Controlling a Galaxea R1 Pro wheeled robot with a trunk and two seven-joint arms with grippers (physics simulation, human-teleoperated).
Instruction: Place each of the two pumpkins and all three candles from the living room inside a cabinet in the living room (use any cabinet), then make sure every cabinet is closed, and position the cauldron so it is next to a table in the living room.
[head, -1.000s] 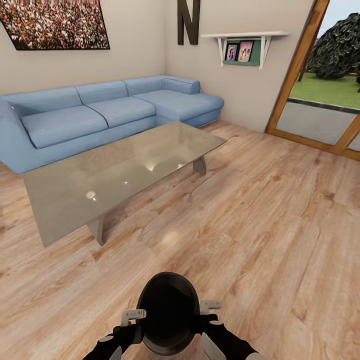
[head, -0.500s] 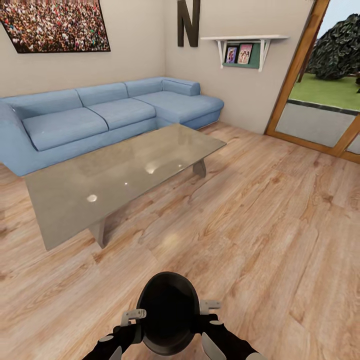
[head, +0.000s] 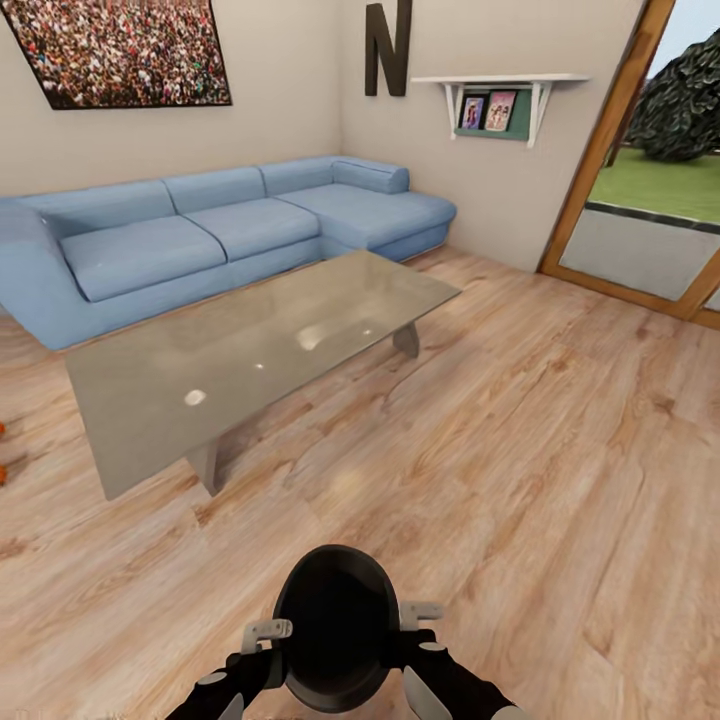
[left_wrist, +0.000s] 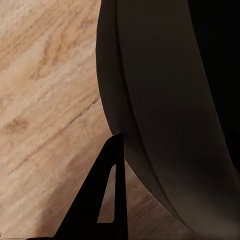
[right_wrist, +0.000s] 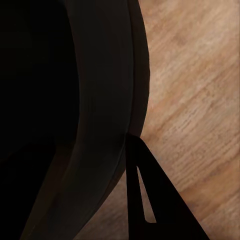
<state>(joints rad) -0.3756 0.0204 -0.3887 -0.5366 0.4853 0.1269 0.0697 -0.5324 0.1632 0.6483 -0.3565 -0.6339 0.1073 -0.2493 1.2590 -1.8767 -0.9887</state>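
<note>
The pale wooden plank floor is spreading under everything. The long blue corner sofa is sitting by the wall, behind the grey glass-topped bench. Near the robot, well apart from that bench, the round black cauldron is hanging between both arms. The left fingers and right fingers are pinching its rim.

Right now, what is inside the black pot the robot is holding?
Nothing can be seen in the cauldron. From the head view its inside is just dark, so the bottom is hidden in shadow. The left pincer and right pincer grip its rim from both sides.
</note>
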